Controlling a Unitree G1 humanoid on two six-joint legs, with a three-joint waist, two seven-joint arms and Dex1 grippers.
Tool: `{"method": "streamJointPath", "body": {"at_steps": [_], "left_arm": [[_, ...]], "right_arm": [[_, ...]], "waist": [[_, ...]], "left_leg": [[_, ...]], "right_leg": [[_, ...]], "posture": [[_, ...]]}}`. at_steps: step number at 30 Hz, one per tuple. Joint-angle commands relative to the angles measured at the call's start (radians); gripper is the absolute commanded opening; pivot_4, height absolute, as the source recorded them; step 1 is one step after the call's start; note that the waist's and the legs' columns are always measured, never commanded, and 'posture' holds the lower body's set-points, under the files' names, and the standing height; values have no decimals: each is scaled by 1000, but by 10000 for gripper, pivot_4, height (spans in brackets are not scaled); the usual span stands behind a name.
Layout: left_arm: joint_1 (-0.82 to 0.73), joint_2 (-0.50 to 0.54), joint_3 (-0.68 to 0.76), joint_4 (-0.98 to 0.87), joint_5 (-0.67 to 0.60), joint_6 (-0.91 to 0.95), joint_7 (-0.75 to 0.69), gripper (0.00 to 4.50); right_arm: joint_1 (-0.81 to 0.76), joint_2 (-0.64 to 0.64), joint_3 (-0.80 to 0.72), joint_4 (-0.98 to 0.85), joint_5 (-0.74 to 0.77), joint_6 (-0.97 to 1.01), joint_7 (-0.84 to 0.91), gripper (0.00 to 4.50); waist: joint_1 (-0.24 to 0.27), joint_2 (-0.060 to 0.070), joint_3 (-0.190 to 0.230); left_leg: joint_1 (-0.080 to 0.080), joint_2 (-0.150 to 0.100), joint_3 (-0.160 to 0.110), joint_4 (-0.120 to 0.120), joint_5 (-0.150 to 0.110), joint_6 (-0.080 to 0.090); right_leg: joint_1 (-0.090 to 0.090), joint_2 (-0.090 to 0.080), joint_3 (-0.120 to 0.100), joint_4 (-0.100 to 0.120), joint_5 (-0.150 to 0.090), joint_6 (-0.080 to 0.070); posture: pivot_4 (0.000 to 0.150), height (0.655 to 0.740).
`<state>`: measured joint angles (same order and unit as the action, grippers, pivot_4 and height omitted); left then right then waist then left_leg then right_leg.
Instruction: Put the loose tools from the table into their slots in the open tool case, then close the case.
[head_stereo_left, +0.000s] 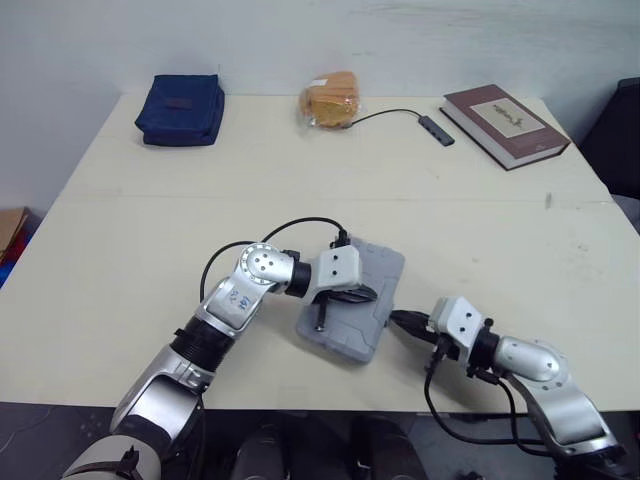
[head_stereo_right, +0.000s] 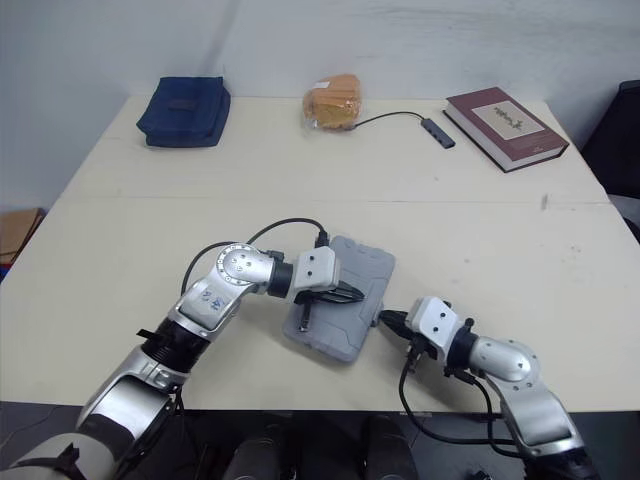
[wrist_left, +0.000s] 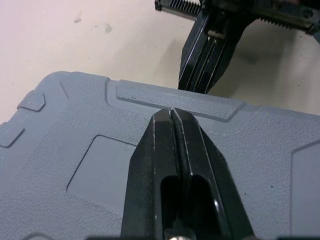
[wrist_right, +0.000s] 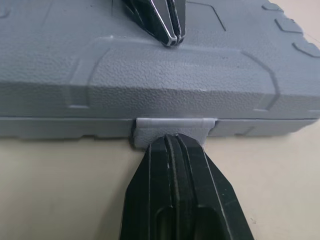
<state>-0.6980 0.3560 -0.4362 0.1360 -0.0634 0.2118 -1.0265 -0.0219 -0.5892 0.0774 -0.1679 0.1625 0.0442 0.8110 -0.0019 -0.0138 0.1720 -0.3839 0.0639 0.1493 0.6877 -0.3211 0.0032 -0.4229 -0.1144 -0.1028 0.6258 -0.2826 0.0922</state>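
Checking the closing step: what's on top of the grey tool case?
The shut left pincer rests its tips on the lid of the tool case; the shut right pincer touches the side latch. The closed lid hides the contents.

My tool case is grey plastic, dull and bumpy all over. The left gripper and right gripper are smooth, shiny black plastic. The table looks smooth and dull.
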Motion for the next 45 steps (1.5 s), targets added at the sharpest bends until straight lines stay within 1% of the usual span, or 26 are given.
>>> {"method": "streamJointPath", "body": {"at_steps": [1,3,5,7,9,10,11,16,21,24,27,29,30,31,32,35,38,41,44,45], "left_arm": [[28,24,-37,84,80,11,17,0],[21,28,-29,115,91,2,32,0],[22,35,-30,140,100,-11,36,0],[30,42,-51,141,117,-25,27,0],[42,46,-71,144,132,-37,17,0],[46,49,-80,148,139,-55,6,0],[50,52,-85,150,143,-64,-2,0],[46,32,-62,184,129,-88,4,0],[81,34,-79,183,124,-144,-34,0],[96,11,-52,175,89,-130,-25,0],[102,-14,-15,170,60,-145,-12,0],[90,-46,107,90,-97,-110,-36,0],[78,-43,169,44,-170,-73,-51,0],[68,-33,219,12,-218,-59,-60,0],[65,-2,254,-6,-233,-48,-63,0],[80,100,322,-19,-231,-87,-83,0],[132,209,401,6,-221,-136,-90,0],[187,283,454,20,-232,-151,-111,0],[295,381,579,20,-280,-114,-114,0],[332,408,612,7,-294,-98,-112,5157]], "right_arm": [[-42,31,36,31,-20,-9,-8,348],[-81,70,47,48,2,0,-4,348],[-117,75,65,71,-12,-15,22,348],[-117,62,55,68,10,0,49,348],[-93,37,52,13,105,97,129,348],[-91,28,54,-3,129,122,155,348],[-98,25,55,-1,121,118,159,348],[-155,60,60,106,32,31,109,348],[-150,116,3,165,66,61,59,348],[-128,88,24,136,50,49,97,348],[-116,71,11,113,58,48,105,348],[-95,14,-50,65,106,73,140,348],[-77,-21,-85,41,120,70,153,348],[-58,-54,-117,21,137,73,165,348],[-33,-87,-144,-1,146,74,178,348],[16,-169,-210,-45,171,81,211,348],[42,-239,-300,-67,191,73,229,348],[57,-276,-351,-83,206,79,241,348],[80,-323,-447,-89,241,103,264,348],[85,-332,-476,-91,248,111,260,3182]], "waist": [[-2,-1,-1],[-6,-3,-1],[-16,-3,-3],[-26,-4,-3],[-26,-3,-4],[-25,-3,-4],[-26,-4,-5],[-27,-6,-10],[-29,-7,-14],[-28,-3,-17],[-26,-1,-19],[-24,3,-18],[-24,4,-16],[-22,4,-12],[-21,2,-8],[-25,1,-5],[-29,3,-4],[-25,4,0],[-23,3,3],[-23,3,3]], "left_leg": [[0,0,0,0,0,0],[3,1,0,0,0,0],[16,1,0,-4,-2,1],[16,2,-1,-5,-4,4],[16,2,-1,-5,-4,4],[16,3,-2,-5,-4,3],[16,3,-2,-5,-3,3],[17,3,-2,-5,-4,3],[17,4,-2,-6,-4,2],[18,4,-1,-6,-4,2],[18,4,-1,-7,-5,2],[17,4,-1,-7,-5,2],[16,4,-1,-6,-5,3],[15,4,-1,-6,-5,3],[13,4,-1,-6,-5,3],[12,2,-2,-6,-5,3],[14,3,-1,-8,-5,2],[14,3,-1,-8,-5,2],[13,4,-1,-7,-5,2],[12,5,-1,-8,-5,3]], "right_leg": [[0,0,0,0,0,0],[3,0,0,0,0,-1],[13,0,-1,-2,-1,-3],[14,0,-1,-2,-2,-3],[13,0,-1,-1,-2,-4],[13,0,-1,0,-3,-4],[13,0,-1,0,-3,-5],[14,0,-2,0,-3,-5],[13,0,-2,1,-3,-6],[14,0,-2,0,-4,-6],[13,0,-2,0,-4,-7],[13,0,-3,0,-5,-7],[13,-1,-2,0,-4,-6],[11,-1,-2,0,-4,-6],[10,-2,-2,0,-4,-5],[10,-1,-2,0,-3,-4],[10,0,-2,0,-4,-5],[10,-1,-2,-1,-4,-5],[10,-1,-2,-1,-4,-5],[9,-2,-2,-1,-4,-5]], "posture": [[1500,7400],[1500,7400],[1500,7400],[1500,7400],[1500,7400],[1500,7400],[1500,7400],[1500,7400],[1500,7400],[1500,7400],[1500,7400],[1500,7400],[1500,7400],[1500,7400],[1500,7400],[1500,7400],[1500,7400],[1500,7400],[1500,7400],[1500,7400]]}}
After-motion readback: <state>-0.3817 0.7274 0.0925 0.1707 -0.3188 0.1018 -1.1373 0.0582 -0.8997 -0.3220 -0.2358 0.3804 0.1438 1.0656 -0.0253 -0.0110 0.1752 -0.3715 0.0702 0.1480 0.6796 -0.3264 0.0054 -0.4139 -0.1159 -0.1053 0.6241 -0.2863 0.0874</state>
